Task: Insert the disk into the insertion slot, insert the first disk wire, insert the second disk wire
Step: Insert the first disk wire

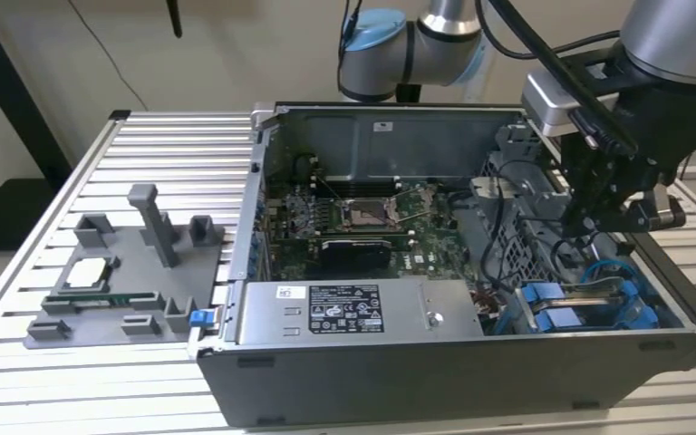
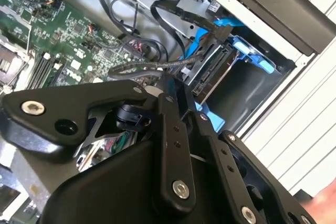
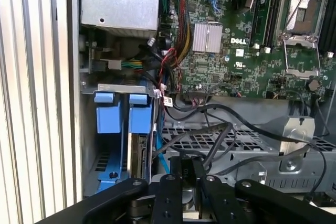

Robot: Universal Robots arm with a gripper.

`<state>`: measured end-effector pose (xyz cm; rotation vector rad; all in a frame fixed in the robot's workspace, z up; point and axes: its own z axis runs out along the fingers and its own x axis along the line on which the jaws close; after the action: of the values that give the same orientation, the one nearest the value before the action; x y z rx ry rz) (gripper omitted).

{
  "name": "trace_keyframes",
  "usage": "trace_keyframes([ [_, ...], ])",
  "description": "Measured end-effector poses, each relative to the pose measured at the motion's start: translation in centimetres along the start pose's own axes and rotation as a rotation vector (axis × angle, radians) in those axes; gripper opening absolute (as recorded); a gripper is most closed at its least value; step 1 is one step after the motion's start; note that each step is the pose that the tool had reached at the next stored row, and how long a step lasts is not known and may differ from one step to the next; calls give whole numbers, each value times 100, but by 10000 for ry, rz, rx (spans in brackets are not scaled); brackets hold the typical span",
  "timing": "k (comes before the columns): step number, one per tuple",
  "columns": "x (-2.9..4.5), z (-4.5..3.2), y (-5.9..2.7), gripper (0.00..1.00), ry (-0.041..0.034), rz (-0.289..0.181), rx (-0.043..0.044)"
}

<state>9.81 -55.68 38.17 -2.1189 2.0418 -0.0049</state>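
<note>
Exterior view: Universal Robots arm [image 1: 674, 36] comes in from the exterior view's right and points steeply down into the open computer case [image 1: 445, 381], on the side away from the power-supply box [image 1: 361, 310]. The wrist block and camera mount sit above the gripper's lower end there, but its tips are lost among the cables [image 3: 220, 129]. In the first wrist view the gripper [image 3: 192, 162] is cut off by the frame edge. Its two black fingers [image 3: 185, 169] stand parallel with only a thin gap, so it is essentially closed. Cables cross right at the tips, and I can't tell if one is pinched or just passing in front. The disk [image 2: 215, 66] sits on edge in its blue carrier [image 3: 107, 113], down inside the insertion slot [image 3: 115, 87] at the case corner, just beside the outer wall. Only its connector edge and a sliver of its side show; the rest is hidden by the carrier and cage. Black cables run to that connector edge in the second wrist view, but I can't make out whether any is plugged in. The gripper hangs near the disk, over the perforated metal wall [image 3: 231, 141], apart from the carrier. The motherboard [image 1: 361, 217] is partly covered by wiring. A grey fixture [image 1: 130, 272] sits on the slatted table [image 1: 106, 399], right beside the case.
</note>
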Motion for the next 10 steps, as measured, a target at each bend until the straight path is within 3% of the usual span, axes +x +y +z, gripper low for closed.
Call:
trace_keyframes([
  [4, 32, 24, -98, 0, -1, 44, -320],
  [7, 53, 47, -202, 0, -4, 60, -434],
  [10, 81, 61, -248, 0, -8, 69, -498],
])
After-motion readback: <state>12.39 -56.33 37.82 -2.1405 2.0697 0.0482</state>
